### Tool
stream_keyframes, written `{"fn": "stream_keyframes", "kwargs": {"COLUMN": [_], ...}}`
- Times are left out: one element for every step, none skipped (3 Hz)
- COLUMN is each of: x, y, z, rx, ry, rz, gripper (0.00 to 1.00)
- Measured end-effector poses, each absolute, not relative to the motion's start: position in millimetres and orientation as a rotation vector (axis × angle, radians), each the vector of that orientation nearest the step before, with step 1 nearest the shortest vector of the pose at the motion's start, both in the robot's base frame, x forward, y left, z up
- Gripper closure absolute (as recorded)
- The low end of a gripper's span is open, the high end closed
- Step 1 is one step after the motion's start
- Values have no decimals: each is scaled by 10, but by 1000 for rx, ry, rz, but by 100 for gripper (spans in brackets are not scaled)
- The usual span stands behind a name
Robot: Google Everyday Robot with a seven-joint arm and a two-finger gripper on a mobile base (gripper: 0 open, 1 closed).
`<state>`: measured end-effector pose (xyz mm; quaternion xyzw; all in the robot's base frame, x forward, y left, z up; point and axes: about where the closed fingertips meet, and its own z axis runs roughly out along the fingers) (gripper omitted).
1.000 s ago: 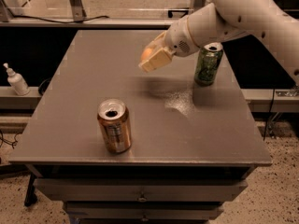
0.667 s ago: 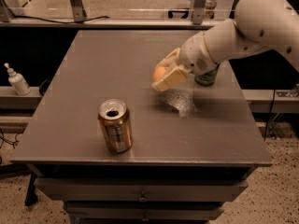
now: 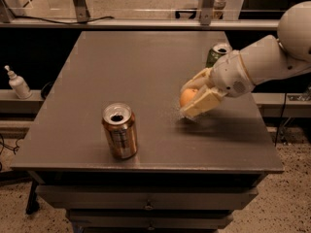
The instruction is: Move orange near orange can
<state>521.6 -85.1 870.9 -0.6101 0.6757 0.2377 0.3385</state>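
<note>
The orange (image 3: 187, 96) is a small round fruit held between the pale fingers of my gripper (image 3: 195, 100), low over the table's right half. The gripper is shut on it, and the white arm reaches in from the right. The orange can (image 3: 119, 130) stands upright near the table's front edge, left of centre, with its silver top open. The gripper and orange are to the right of the can, about a can's height apart from it.
A green can (image 3: 217, 54) stands behind the arm at the right of the grey table (image 3: 121, 67). A white pump bottle (image 3: 18, 83) sits on a ledge to the left. A rail with metal posts (image 3: 78, 4) runs behind the table.
The gripper has carried the orange toward the front right and down, closer to the table surface and nearer the orange can.
</note>
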Motion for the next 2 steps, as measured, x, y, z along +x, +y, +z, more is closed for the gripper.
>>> {"fn": "stream_keyframes", "kwargs": {"x": [5005, 4888], "y": [-720, -422], "z": [8700, 8784], "rx": [-1606, -1613], "ry": [1706, 1616], "rz": [674, 724], "gripper": [100, 100]}}
